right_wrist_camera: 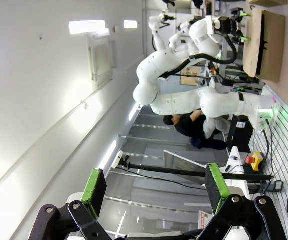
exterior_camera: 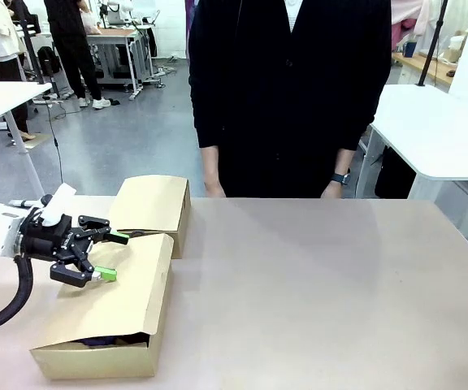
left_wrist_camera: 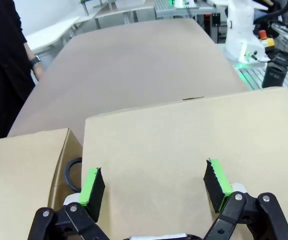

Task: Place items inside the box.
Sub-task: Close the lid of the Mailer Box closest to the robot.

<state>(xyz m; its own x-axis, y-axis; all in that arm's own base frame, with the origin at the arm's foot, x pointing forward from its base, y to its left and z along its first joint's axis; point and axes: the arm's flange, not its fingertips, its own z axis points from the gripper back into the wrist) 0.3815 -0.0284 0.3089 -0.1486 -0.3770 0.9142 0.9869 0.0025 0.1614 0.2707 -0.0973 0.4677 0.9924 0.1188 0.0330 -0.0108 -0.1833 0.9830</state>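
Worktop (exterior_camera: 323,284): large tan surface; a person in dark clothing stands at its far edge, both hands at the rim, a wristwatch (exterior_camera: 342,178) on one wrist.

Cardboard box (exterior_camera: 96,357): tan, at the worktop's near-left corner. One long flap (exterior_camera: 116,296) lies tilted down over the opening, leaving a narrow gap along the near wall. A second box (exterior_camera: 149,203) stands toward the far-left edge.

Items: something dark and bluish (exterior_camera: 104,341) shows through the gap, inside the box; which of the stationery pieces it is cannot be told. No loose items lie on the worktop.

Left end effector (exterior_camera: 110,255): open and empty, green pads apart, hovering just above the tilted flap near its far edge. In the left wrist view its fingers (left_wrist_camera: 92,187) straddle the flap's plain face, with a dark curved loop (left_wrist_camera: 73,175) showing in the slot between the two boxes.

Right end effector (right_wrist_camera: 154,184): open and empty, parked well away from the box and pointing toward the room's ceiling and wall.

Step in hand, as a judgement: the packing looks finished or nearly so, and the box is being closed. The next move probably calls for pressing the tilted flap flat, without catching the loop in the slot.

Writing: no legible brand, label or print on the boxes or flap.
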